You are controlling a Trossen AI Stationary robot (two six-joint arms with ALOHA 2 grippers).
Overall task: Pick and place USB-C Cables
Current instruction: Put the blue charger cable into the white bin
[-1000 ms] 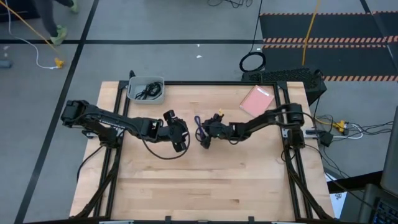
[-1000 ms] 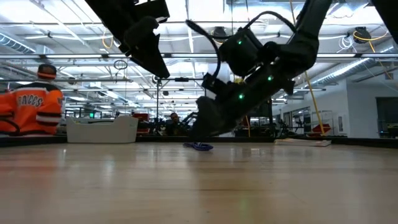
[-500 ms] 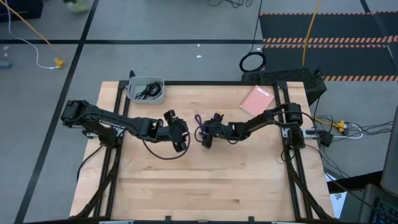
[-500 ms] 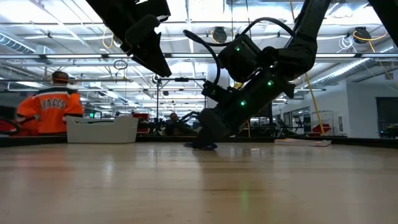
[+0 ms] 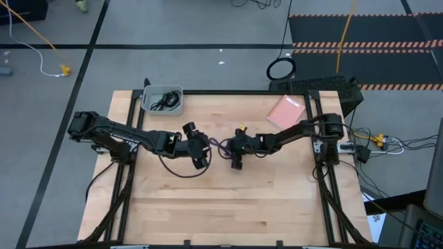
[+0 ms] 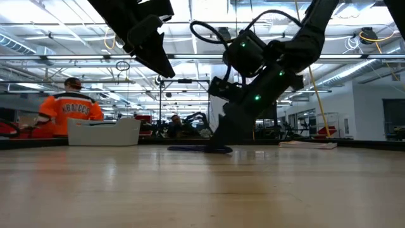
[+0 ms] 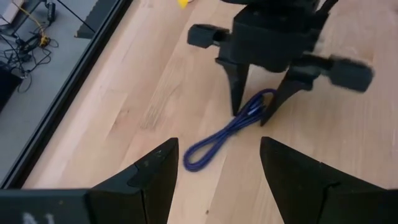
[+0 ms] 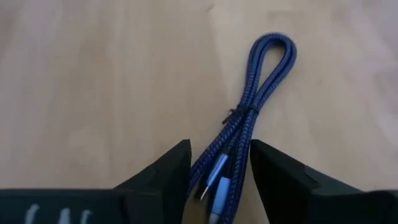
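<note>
The blue-purple USB-C cable (image 5: 220, 145), folded into a long doubled bundle, lies flat on the table's middle between my two grippers; it also shows in the low view (image 6: 196, 149). My right gripper (image 5: 232, 147) is down at the table, part open around the cable's plug end. My left gripper (image 5: 206, 146) hangs open and empty above the table (image 6: 166, 73), just left of the cable's loop end (image 7: 196, 155). Two black cables (image 5: 165, 102) lie in a grey bin (image 5: 147, 104) at the table's far left corner. My right gripper has the bundle near its plug end (image 8: 239, 134) between its two fingers, one on each side of the doubled strands. The fingers (image 7: 239, 93) point steeply down, coming from the table's right. The cable lies on the table and runs away toward my left gripper.
A pink flat pad (image 5: 285, 111) lies at the table's far right. The bin shows in the low view (image 6: 104, 132) at the far left. A person in an orange top (image 6: 69, 114) walks in the room behind. Bare wood lies toward the near edge.
My right gripper has come down onto the cable, turned about, and gone a little toward the table's right edge. The cable lies in about the same doubled loop as before. The person behind has walked to the right.
</note>
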